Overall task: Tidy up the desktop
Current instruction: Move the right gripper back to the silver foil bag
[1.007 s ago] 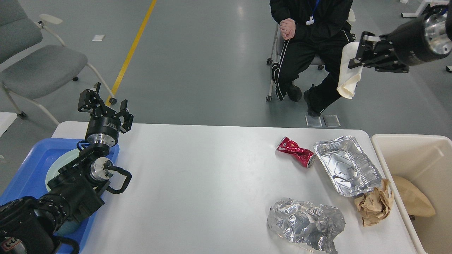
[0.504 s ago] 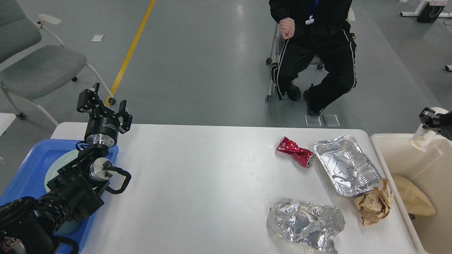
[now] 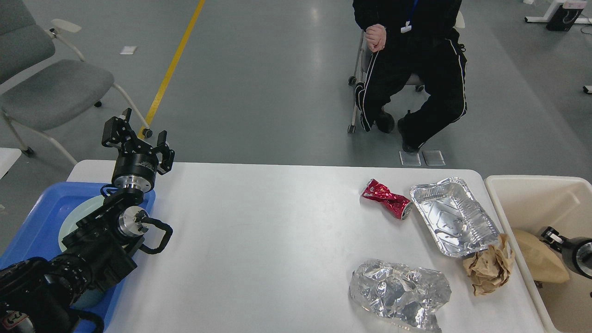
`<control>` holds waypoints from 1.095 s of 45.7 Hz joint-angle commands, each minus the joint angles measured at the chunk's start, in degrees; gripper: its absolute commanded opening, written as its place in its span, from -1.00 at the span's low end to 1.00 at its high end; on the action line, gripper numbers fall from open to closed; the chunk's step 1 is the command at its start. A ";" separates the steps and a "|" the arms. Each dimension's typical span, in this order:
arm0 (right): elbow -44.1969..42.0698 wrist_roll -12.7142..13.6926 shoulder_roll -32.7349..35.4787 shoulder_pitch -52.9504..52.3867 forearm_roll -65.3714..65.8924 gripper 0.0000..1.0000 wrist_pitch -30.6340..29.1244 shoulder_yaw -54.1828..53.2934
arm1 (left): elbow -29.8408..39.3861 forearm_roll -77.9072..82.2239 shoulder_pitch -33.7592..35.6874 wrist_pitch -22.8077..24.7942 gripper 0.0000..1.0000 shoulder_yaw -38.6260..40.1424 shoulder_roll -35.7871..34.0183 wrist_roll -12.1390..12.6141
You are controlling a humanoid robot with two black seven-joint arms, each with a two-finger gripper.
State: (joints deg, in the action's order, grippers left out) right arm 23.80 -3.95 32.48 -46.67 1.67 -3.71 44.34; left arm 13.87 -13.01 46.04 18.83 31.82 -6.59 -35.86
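No words, labels or numbers can be read; the print on the crushed red can (image 3: 386, 199) is too small.

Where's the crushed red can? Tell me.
In the head view the crushed red can lies far right on the desktop, just left of the foil tray.

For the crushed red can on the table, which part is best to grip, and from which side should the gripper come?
Grip the red can at its pinched middle, coming from above with the fingers across its narrow width. It lies on its side on the desktop, slanted, with its open end close to the foil tray, so a side approach from the right looks blocked. The twisted waist probably gives the fingers the firmest hold.
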 commanded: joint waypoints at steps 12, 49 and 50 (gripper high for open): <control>5.28 -0.09 -2.07 -15.54 -0.08 1.00 -0.69 10.48 | -0.07 0.00 0.02 -0.02 0.93 0.00 0.00 0.00; 39.39 -0.27 -12.80 -76.28 -0.26 1.00 -43.58 24.56 | -0.07 0.00 0.02 -0.02 0.93 -0.09 0.00 0.00; 39.83 -0.27 -12.36 -77.25 -0.26 1.00 -43.84 24.48 | -0.07 0.00 -0.07 -0.02 0.93 -0.09 0.00 0.00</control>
State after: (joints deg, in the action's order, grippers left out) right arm 60.67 -4.22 18.80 -118.46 1.39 -46.04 68.78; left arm 13.86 -13.01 46.00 18.82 31.73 -6.59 -35.86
